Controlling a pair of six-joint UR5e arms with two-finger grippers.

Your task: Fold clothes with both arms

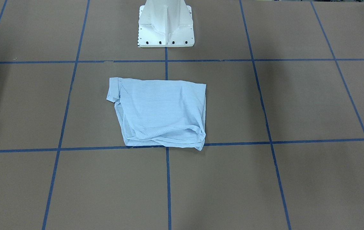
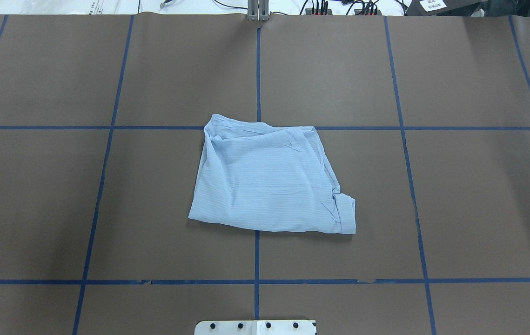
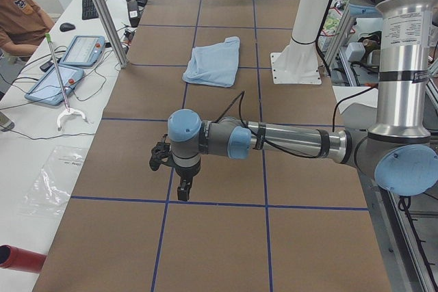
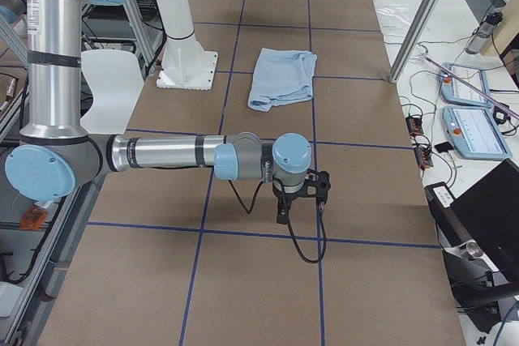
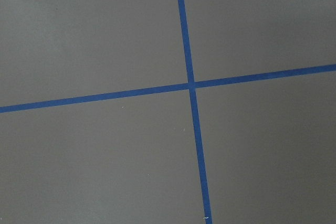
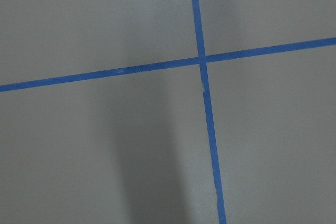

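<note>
The clothes, a light-blue striped shirt (image 1: pixel 159 111), lie folded into a rough rectangle in the middle of the brown table (image 2: pixel 269 181), with a cuff or collar end sticking out at one corner (image 2: pixel 346 211). No arm touches the shirt. The left arm reaches out low over the table's left end, far from the shirt (image 3: pixel 213 61); its gripper (image 3: pixel 183 189) points down, and I cannot tell if it is open or shut. The right arm does the same at the other end, and its gripper (image 4: pixel 281 218) cannot be judged either. Both wrist views show only bare table and blue tape lines.
The white pedestal base (image 1: pixel 166 28) stands just behind the shirt. Blue tape (image 2: pixel 257 70) divides the table into squares. Beside the table are aluminium posts (image 3: pixel 102 11), tablets (image 3: pixel 72 52), a seated person (image 3: pixel 17 11), and a laptop (image 4: pixel 486 200).
</note>
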